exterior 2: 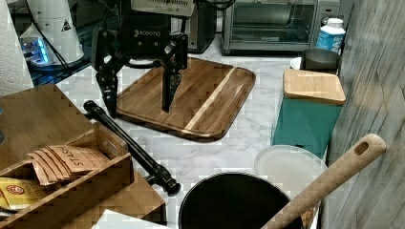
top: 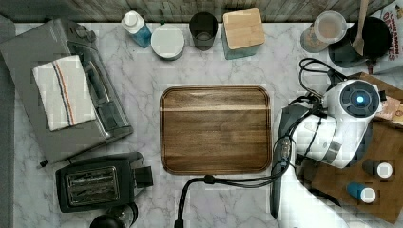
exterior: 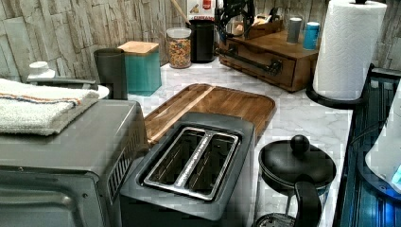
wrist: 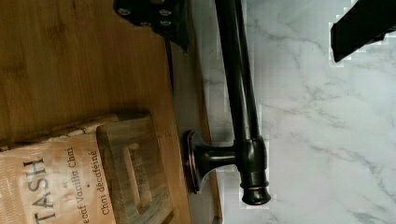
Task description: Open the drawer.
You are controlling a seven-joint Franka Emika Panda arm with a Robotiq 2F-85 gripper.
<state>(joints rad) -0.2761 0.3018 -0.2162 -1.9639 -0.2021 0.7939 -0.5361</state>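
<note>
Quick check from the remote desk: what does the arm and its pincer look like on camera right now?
The arm is white and rounded, with a blue light on its topmost joint cap and black cables looped beside it. The pincer is black, marked ROBOTIQ in white, with two jointed, tapering fingers.

Evenly bright, soft shadows, faint sheen on the marble counter [top: 142, 71]; blocky compression artefacts throughout, slight softness in the close-ups.

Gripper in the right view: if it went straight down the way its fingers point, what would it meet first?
Probably the drawer's black bar handle: the open gripper hangs near its far end, though depth is unclear and one finger might reach the marble counter first.
</note>
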